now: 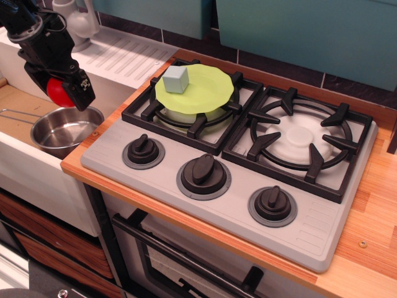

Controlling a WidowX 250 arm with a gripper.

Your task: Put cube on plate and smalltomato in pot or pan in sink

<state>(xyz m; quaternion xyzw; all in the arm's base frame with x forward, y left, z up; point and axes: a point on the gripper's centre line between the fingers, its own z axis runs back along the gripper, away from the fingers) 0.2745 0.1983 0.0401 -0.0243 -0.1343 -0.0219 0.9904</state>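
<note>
The pale grey-blue cube [175,79] rests on the lime-green plate [201,90], which lies on the left burner of the stove. At the far left my black gripper [60,91] is shut on the red smalltomato [57,91], holding it in the air just above the shiny steel pot [62,131]. The pot stands in the white sink [37,164], its thin wire handle pointing left. The gripper's fingers cover the tomato's right side.
A white faucet [74,25] and ribbed drainboard [121,56] lie behind the sink. The stove has black grates, a white right burner cap [302,138] and three knobs [203,172] along the front. Wooden counter [372,205] runs to the right.
</note>
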